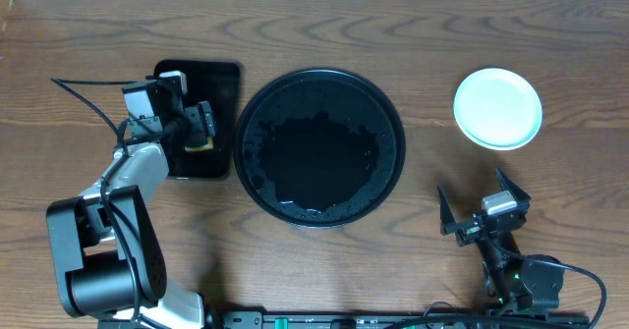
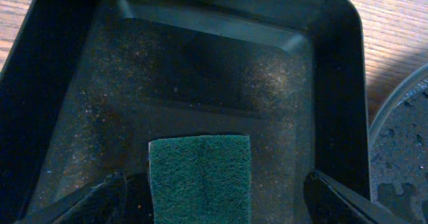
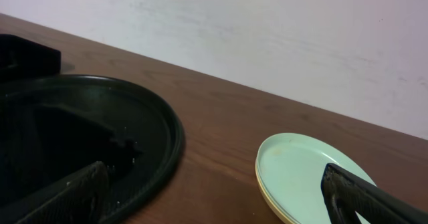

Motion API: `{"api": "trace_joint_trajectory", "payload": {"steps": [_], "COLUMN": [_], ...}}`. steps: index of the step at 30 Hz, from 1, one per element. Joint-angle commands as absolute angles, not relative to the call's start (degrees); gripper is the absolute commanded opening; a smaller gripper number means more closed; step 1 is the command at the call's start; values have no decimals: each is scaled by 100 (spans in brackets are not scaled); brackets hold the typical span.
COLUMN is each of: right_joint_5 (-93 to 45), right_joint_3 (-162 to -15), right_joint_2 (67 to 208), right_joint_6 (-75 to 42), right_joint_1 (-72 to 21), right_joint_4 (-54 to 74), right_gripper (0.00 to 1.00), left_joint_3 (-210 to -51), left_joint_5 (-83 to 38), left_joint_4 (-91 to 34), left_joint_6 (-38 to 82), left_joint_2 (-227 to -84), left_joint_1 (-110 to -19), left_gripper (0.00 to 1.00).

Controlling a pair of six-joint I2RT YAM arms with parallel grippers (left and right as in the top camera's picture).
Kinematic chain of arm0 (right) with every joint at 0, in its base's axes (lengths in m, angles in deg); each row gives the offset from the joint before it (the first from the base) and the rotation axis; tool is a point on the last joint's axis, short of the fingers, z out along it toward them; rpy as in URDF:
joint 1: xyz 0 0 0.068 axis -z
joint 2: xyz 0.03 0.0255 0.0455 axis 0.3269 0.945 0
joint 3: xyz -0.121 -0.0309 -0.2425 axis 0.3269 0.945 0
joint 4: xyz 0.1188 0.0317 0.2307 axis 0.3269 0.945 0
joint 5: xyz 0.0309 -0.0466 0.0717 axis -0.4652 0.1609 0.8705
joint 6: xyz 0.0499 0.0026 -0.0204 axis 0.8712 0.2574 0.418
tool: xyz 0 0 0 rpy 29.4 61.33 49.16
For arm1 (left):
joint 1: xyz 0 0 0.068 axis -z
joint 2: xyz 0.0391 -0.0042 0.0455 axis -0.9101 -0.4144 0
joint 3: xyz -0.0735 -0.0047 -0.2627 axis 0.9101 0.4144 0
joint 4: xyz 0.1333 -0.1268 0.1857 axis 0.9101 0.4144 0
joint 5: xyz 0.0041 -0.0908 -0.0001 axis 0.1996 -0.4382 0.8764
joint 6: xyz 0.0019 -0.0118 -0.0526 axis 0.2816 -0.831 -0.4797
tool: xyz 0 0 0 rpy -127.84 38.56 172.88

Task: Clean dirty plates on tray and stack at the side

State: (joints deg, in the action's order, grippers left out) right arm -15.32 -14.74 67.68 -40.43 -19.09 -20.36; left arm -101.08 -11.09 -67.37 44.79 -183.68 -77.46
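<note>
**Q:** Status of the round black tray [image 1: 391, 123]?

**A:** There are no plates on it. The floor is glossy, with a wet-looking speckled film and an irregular dark patch in the middle. Nothing else is visible on it.

**Q:** Where are the plates [image 1: 497, 107]?

**A:** They sit in one stack on the bare table [image 1: 88, 34], well to the right of the round tray and apart from it. The right wrist view shows a pale mint plate on top and a pale yellow edge under it. I cannot count the stack with certainty from either view. No brown streak shows on the top face.

**Q:** Left gripper [image 1: 201, 123]?

**A:** It hangs over the rectangular black tray [image 2: 334, 43], with the fingers spread wide. The green scouring pad [image 2: 199, 177] lies flat on that tray's floor between them, clear of both fingers as far as the wrist view shows. It is not gripped.

**Q:** Right gripper [image 1: 475, 193]?

**A:** It is near the front edge of the table, below the plate stack and not touching it. The jaws are fully spread and hold nothing.

**Q:** Progress?

**A:** Judgement: the task is essentially done. The plates are off the tray and stacked at the side, the pad is in its own tray, and both grippers are empty. Two points are open. One is whether all three plates are in the stack, which can't be confirmed here. The other is whether the lower plates are clean, since they are hidden. The film on the round tray is not part of the task as stated. At most the arms have to pull clear.
</note>
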Motion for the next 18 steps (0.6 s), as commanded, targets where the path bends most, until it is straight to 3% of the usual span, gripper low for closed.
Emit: {"api": "trace_joint_trajectory", "payload": {"steps": [1,10,18], "right_joint_5": [-1492,-1492,-1492], "right_joint_3": [-1465,-1465,-1465], "right_joint_2": [6723,6723,6723], "right_joint_6": [-3940,-3938,-3940], "right_joint_1": [-1831,-1831,-1831], "right_joint_4": [-2012,-2012,-2012], "right_gripper": [99,99,99], "left_joint_3": [-10150,-10150,-10150], "left_joint_5": [-1056,-1054,-1054], "left_joint_4": [-6744,-6355,-5030], "left_joint_6": [4472,4474,4474], "left_joint_2": [-18278,-17845,-15740], "left_joint_1": [-7757,-7694,-7480], "left_gripper": [84,84,84]}}
